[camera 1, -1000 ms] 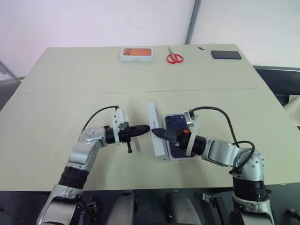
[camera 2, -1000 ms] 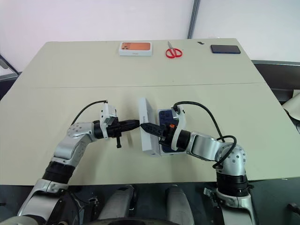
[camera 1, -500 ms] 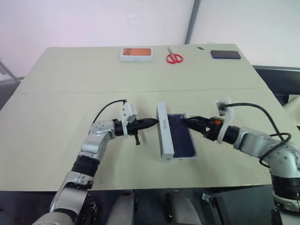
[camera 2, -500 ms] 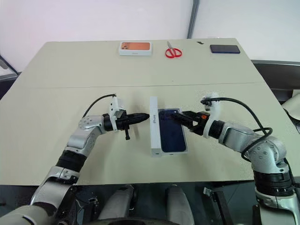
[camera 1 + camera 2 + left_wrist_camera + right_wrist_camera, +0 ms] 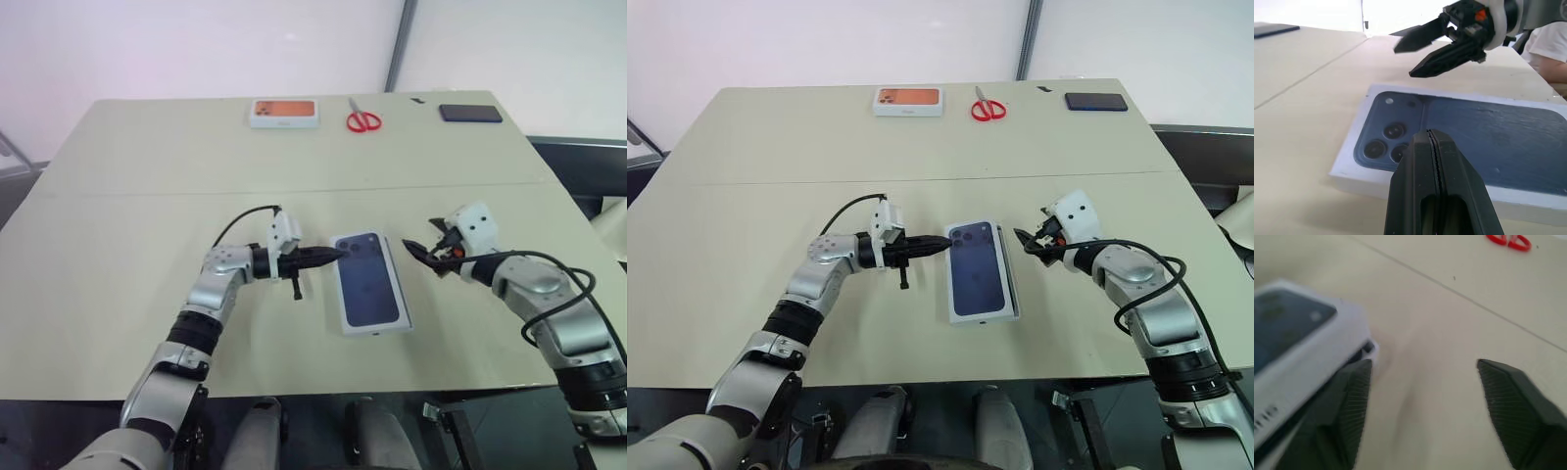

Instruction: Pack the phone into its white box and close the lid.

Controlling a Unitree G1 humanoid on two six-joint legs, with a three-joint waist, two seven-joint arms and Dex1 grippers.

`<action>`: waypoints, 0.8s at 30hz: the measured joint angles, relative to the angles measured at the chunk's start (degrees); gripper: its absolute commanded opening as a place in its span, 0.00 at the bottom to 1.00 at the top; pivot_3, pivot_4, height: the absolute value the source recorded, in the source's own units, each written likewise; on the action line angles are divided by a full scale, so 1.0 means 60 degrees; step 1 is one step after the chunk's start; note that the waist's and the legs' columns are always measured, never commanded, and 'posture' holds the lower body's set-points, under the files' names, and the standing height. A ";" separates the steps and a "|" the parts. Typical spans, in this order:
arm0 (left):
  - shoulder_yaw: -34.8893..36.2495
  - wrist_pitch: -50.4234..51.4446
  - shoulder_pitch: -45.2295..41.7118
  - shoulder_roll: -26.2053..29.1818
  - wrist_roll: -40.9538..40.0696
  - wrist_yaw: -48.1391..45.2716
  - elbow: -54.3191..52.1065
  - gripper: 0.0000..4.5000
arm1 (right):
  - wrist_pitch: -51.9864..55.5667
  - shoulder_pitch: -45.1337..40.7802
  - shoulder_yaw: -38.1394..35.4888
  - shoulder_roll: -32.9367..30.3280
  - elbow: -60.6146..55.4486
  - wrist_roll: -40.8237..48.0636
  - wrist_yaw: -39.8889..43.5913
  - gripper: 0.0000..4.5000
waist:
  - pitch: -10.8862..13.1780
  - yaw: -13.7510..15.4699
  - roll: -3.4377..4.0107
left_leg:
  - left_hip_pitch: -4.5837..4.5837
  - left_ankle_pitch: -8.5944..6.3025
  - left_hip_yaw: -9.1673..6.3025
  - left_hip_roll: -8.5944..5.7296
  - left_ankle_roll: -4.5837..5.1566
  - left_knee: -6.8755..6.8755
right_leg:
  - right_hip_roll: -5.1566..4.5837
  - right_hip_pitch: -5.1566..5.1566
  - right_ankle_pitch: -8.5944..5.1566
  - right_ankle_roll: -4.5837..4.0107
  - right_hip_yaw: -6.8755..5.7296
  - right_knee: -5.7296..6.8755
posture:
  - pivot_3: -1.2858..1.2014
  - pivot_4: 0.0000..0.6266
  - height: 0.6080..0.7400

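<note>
The lid point(image 5: 370, 286) lies flat at the table's middle, its top face printed with a dark blue phone picture. It covers the white box and the phone, with an edge of the box showing below it. In the right wrist view a dark gap shows under the lid's point(image 5: 1288, 328) corner. My left gripper point(image 5: 333, 255) is shut and empty, its tip at the lid's far left corner, seen close up in the left wrist view point(image 5: 1431, 134). My right gripper point(image 5: 423, 253) is open and empty, a little to the right of the lid, with one finger point(image 5: 1349, 396) near its far right corner.
Along the table's far edge lie a white box with an orange picture point(image 5: 285, 113), red scissors point(image 5: 364, 120) and a small dark flat rectangle point(image 5: 470, 113). A seam point(image 5: 147, 192) crosses the tabletop behind the lid.
The lid, which stood on its long edge beside the phone, has dropped flat over the box. My right gripper pulled away to the right and rolled over. The left gripper stays at the lid's left side.
</note>
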 measured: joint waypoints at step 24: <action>-0.0787 0.1626 -0.0382 0.0156 0.0696 -0.0384 0.0672 0.00 | -0.1432 0.0977 0.0037 -0.0308 -0.0623 -0.0772 0.3187 0.02 | 0.0002 0.0066 -0.0001 | 0.0000 -0.0001 -0.0005 -0.0006 0.0000 0.0028 | -0.0006 0.0027 0.0000 0.0001 -0.0014 -0.0005 | 0.52 0.24 1.00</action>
